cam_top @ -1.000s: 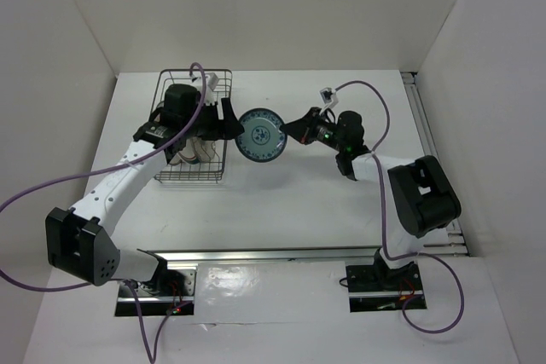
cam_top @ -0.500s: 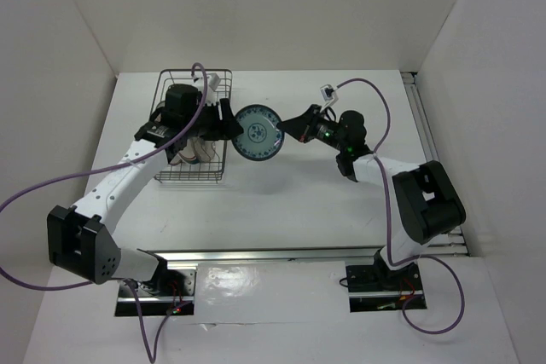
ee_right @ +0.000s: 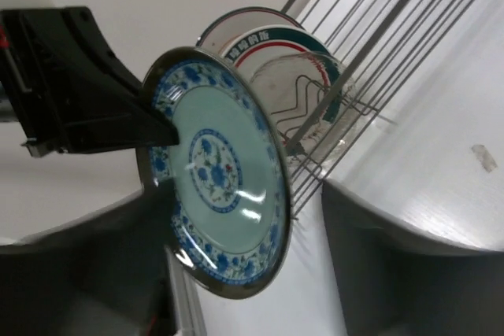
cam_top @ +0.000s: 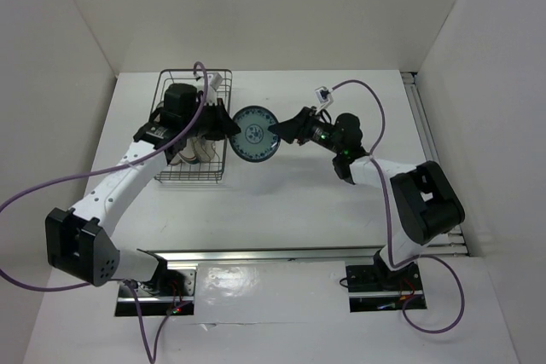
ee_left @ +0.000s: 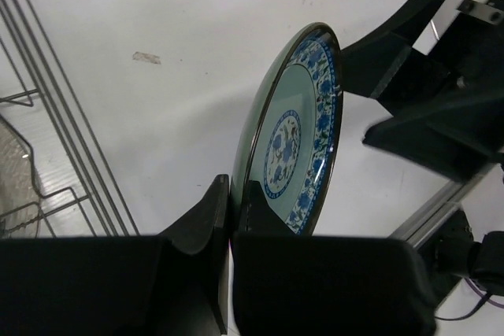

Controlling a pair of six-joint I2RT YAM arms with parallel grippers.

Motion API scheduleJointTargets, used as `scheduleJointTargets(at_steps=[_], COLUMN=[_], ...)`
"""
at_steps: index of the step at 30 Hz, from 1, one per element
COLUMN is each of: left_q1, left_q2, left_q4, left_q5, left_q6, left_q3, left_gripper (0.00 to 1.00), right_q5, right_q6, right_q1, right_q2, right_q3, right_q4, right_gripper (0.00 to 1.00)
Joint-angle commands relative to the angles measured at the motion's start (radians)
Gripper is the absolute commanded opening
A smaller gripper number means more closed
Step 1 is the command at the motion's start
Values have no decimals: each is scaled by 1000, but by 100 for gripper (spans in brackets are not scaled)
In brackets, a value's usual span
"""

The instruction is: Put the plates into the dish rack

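The rectangular dark grey wire dish rack [cam_top: 191, 180] sits near the bench's far left corner. In it stand the white plate with dark-green-and-red rim [ee_right: 272, 41] and, beside it, the plain translucent grey plate [ee_right: 315, 104]. Just right of the rack, the pale teal blue-patterned round plate [cam_top: 255, 134] hangs on edge between the left gripper [cam_top: 229, 128] and the right gripper [cam_top: 281, 132].

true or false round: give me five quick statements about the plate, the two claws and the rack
1. The blue-patterned plate lies flat on the table. False: it is held on edge above it.
2. The left claw is shut on the plate's rim. True.
3. The right claw is clamped on the plate. False: its fingers stand open on either side of it.
4. A green-and-red-rimmed plate already stands in the dish rack. True.
5. The dish rack sits on the right arm's side. False: it is on the left arm's side.
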Motion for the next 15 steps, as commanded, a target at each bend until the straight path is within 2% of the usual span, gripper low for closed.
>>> scheduleJointTargets(at_steps=[1, 2, 8, 14, 15], left_q1=[-2, -2, -2, -2, -2], left_q2=[-55, -70, -81, -102, -102], left_q4=[37, 37, -23, -140, -191], left_q5=[-54, -67, -136, -338, -428], left_q6=[31, 41, 86, 120, 120], left_q3=[-1, -10, 16, 102, 120], left_gripper=[0, 0, 0, 0, 0], right_q5=[6, 6, 106, 247, 264], right_q6=[-7, -29, -125, -263, -277], right_q1=[30, 30, 39, 39, 39], right_q2=[-50, -61, -126, -221, -235], right_q3=[2, 2, 11, 36, 36], right_q4=[82, 63, -124, -429, -460], right_gripper=[90, 100, 100, 100, 100])
